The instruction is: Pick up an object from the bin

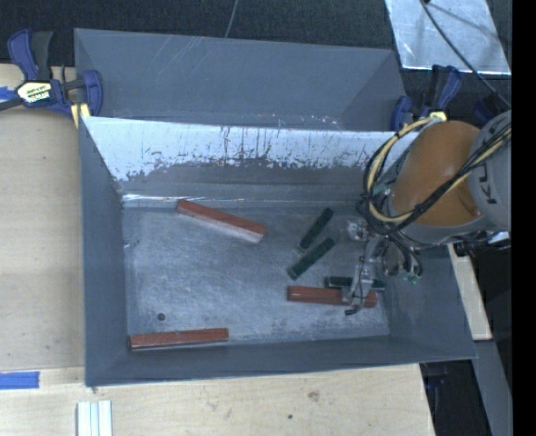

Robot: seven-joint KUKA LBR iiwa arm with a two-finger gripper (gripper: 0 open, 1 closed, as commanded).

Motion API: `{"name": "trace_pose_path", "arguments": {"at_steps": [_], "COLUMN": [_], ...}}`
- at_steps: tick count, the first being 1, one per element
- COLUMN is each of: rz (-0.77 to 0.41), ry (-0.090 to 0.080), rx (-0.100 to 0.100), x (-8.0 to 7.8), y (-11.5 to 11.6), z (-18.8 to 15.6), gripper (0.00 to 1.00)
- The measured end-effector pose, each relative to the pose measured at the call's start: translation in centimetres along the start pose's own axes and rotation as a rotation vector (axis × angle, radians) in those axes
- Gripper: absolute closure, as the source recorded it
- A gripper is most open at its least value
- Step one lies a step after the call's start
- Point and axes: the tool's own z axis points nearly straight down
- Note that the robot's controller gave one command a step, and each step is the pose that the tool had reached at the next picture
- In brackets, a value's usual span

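My gripper [357,300] is low in the bin's right part, its fingertips down at the right end of a short reddish-brown stick [318,295] that lies flat on the floor. The stick is partly hidden behind the fingers, so contact is unclear. Just up and left of it lie two dark green sticks, one [317,228] slanted near the back and one [308,259] slanted below it.
A long reddish-brown stick [221,221] lies slanted at the back left of the floor. Another reddish-brown stick [178,338] rests along the front wall at the left. A small dark speck [161,317] sits near it.
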Motion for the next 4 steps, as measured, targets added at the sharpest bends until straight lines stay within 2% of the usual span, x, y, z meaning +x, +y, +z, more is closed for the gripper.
{"name": "trace_pose_path", "arguments": {"at_steps": [1,2,3,4], "rz": [0.098,0.098,0.098,0.046], "ry": [-0.011,-0.011,-0.010,-0.011], "rx": [0.000,0.000,0.001,0.001], "x": [-4.4,-4.4,-4.4,-3.0], "y": [0.2,0.2,0.2,3.2], "z": [-0.3,-0.3,-0.3,0.1], "gripper": [1.00,0.00,0.00,0.00]}}
